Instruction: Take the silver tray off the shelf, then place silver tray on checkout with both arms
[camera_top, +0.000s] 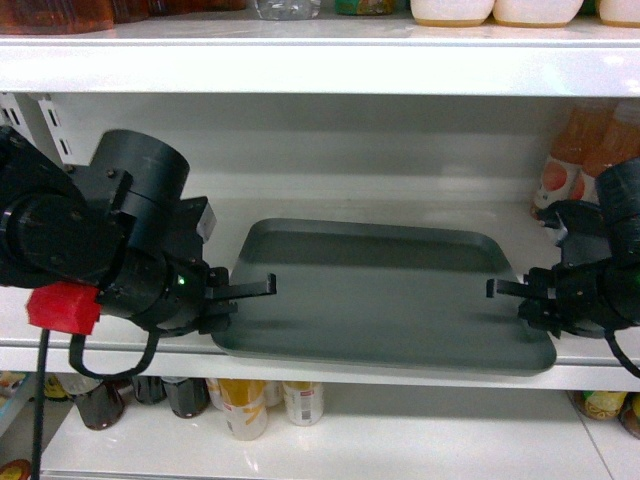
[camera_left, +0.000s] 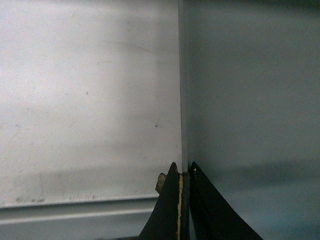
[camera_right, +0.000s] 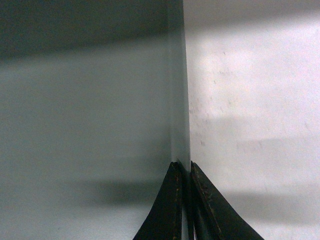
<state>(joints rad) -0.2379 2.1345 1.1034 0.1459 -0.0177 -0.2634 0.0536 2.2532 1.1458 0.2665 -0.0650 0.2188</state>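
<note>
Both pincers are clamped on the rim of the flat grey-green metal tray (camera_top: 385, 295), left gripper (camera_top: 240, 293) on one short edge and right gripper (camera_top: 512, 290) on the opposite one, so it should lift level. It sits on the white glossy shelf board (camera_top: 300, 357). An orange juice bottle (camera_top: 560, 165) stands just behind the right gripper, and the upper shelf (camera_top: 300, 65) hangs above both.

Both grippers — left gripper (camera_top: 243, 290), right gripper (camera_top: 510, 291) — are pinched nearly closed, a thin edge held betw. fingertips, arms extended inward.

Silver tray (camera_top: 385, 300): grey-green, rectangular, rounded corners, low rim, bare surface. Lies flat on white shelf (camera_top: 300, 205), front edge at the shelf lip.
</note>
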